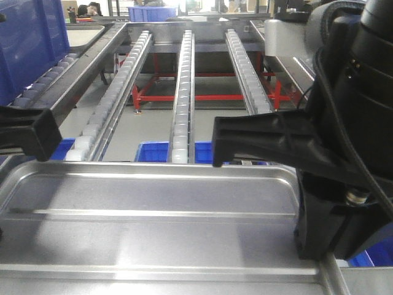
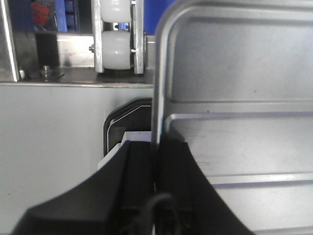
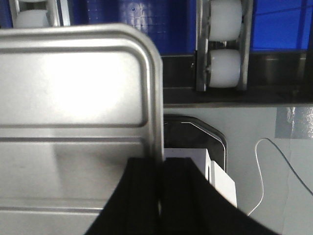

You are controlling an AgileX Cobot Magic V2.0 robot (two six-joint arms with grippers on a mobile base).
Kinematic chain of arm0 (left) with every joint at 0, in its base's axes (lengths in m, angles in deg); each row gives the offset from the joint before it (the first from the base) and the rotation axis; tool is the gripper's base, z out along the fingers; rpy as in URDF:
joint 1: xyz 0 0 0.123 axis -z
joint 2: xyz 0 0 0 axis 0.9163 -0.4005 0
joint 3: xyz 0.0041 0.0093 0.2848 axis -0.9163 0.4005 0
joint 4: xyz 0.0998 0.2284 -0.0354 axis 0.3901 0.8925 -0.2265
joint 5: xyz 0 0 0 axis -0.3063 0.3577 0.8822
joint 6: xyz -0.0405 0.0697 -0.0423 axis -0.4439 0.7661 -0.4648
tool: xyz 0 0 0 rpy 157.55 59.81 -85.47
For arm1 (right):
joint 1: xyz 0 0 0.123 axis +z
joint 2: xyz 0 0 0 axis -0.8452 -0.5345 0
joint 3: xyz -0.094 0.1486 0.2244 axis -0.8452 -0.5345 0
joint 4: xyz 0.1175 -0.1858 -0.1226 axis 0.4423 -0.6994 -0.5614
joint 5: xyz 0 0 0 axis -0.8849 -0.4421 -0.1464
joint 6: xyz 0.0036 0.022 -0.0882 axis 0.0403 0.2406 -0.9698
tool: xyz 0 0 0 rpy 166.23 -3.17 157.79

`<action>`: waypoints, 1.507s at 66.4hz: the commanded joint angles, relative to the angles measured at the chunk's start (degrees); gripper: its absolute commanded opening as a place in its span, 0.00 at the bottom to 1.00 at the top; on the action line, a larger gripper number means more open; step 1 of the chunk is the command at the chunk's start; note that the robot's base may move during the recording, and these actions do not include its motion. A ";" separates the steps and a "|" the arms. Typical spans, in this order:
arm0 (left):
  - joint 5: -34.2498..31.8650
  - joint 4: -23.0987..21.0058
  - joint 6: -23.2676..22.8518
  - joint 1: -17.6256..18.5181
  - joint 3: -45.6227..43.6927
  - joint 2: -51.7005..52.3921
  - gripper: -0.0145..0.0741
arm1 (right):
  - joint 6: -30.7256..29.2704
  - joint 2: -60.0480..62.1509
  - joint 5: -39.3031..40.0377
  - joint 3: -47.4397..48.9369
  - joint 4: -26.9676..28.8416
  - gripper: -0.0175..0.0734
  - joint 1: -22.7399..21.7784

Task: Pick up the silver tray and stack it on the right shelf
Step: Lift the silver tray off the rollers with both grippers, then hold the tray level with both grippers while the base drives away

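The silver tray (image 1: pixel 153 209) is lying flat across the lower half of the front view, long side toward the camera, with its two lengthwise ridges showing. Its far rim is sitting just short of the near ends of the roller lanes. The left gripper (image 2: pixel 156 159) is pinching the tray's left short rim, one black finger inside the rim and one outside. The right gripper (image 3: pixel 160 176) is clamping the right short rim the same way, so both are pressed together on thin metal edge. Whether the tray is already off the grey surface (image 2: pixel 54 147) beneath cannot be told from these views. Beyond it, the right shelf (image 1: pixel 182 92) is running up toward the top of the frame, with white rollers (image 2: pixel 116 51) at the lane ends, the red lower frame (image 1: pixel 202 97) behind and blue bins (image 1: pixel 153 150) under the lanes. Judged step: carrying the tray forward onto the rollers, task roughly midway. Risks from here:
- The far rim may be riding too low and could catch the steel front bar (image 3: pixel 234 95).
- The narrow pinch on a smooth rim could slip if the arms advance unevenly, twisting or tilting the tray.
- Once released on sloped rollers, the tray could coast off position.
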State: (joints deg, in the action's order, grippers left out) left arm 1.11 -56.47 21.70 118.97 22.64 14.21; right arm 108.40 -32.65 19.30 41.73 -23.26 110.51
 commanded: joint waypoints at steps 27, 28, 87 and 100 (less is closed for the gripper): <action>1.19 0.51 -0.21 0.57 -1.34 1.47 0.05 | 0.01 1.91 0.15 1.20 -2.18 0.28 -0.06; 1.19 0.51 -0.21 0.57 -1.34 1.47 0.05 | 0.01 1.91 0.15 1.20 -2.18 0.28 -0.06; 1.19 0.61 -0.21 0.57 -1.34 1.47 0.05 | 0.01 1.91 0.15 1.20 -2.18 0.28 -0.06; 1.19 0.61 -0.21 0.57 -1.34 1.47 0.05 | 0.01 1.91 0.15 1.20 -2.18 0.28 -0.06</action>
State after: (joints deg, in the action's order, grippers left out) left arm 1.24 -56.52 21.61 118.97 22.64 14.21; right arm 108.40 -32.65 19.30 41.73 -23.26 110.51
